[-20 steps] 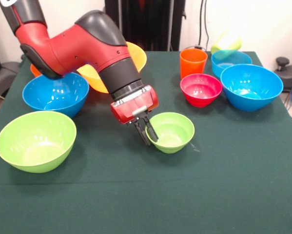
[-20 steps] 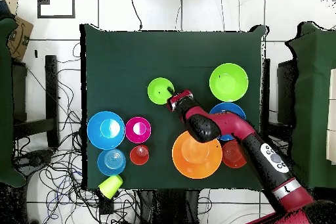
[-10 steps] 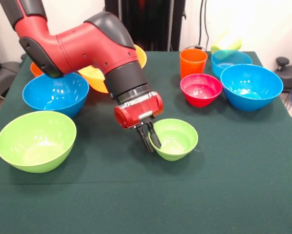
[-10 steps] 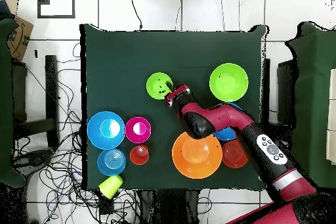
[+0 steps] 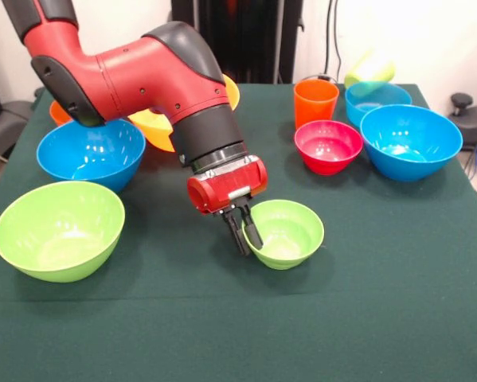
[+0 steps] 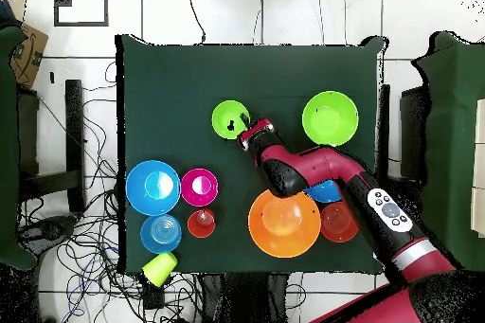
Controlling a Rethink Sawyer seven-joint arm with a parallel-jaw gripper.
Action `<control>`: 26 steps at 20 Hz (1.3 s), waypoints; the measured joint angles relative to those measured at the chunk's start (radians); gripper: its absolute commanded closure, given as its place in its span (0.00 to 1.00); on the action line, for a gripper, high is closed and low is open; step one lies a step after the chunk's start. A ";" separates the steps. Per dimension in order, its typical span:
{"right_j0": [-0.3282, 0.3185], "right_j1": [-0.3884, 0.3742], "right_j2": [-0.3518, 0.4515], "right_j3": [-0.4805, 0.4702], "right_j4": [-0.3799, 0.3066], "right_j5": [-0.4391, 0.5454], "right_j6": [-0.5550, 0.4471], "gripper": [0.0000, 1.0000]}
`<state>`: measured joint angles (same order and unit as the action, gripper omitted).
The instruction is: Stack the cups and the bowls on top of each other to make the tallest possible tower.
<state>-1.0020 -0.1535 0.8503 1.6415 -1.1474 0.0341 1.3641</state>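
Note:
My gripper [image 5: 244, 235] is shut on the near-left rim of the small green bowl [image 5: 286, 232], one finger inside and one outside. In the overhead view the gripper [image 6: 243, 133] sits at the edge of that bowl [image 6: 230, 118]. The orange cup [image 5: 315, 102] stands upright at the back right. The yellow-green cup [image 5: 369, 72] lies tilted on a small blue bowl [image 5: 377, 97]. All bowls stand singly; no stacked column shows.
A large lime bowl [image 5: 59, 229] is at the front left, with a blue bowl [image 5: 91, 153] behind it. A big yellow-orange bowl [image 5: 226, 91] is behind the arm. A red-pink bowl [image 5: 328, 146] and a large blue bowl [image 5: 411, 141] are at the right.
The gripper has moved toward the table's near side, taking the small green bowl with it by the rim. The other bowls and cups have not moved.

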 measured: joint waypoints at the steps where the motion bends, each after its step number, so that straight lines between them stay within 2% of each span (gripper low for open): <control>1: 0.001 -0.001 -0.001 -0.001 0.000 0.000 0.000 1.00; 5: 0.007 -0.005 -0.002 -0.003 -0.001 0.001 0.000 1.00; 6: 0.008 -0.006 -0.003 -0.005 -0.002 0.001 0.000 0.00; 12: 0.020 -0.006 -0.048 -0.050 -0.016 0.000 0.000 0.00; 26: -0.004 -0.012 -0.054 -0.064 -0.002 0.009 0.000 0.00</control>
<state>-1.0058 -0.1657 0.7962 1.5770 -1.1497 0.0429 1.3639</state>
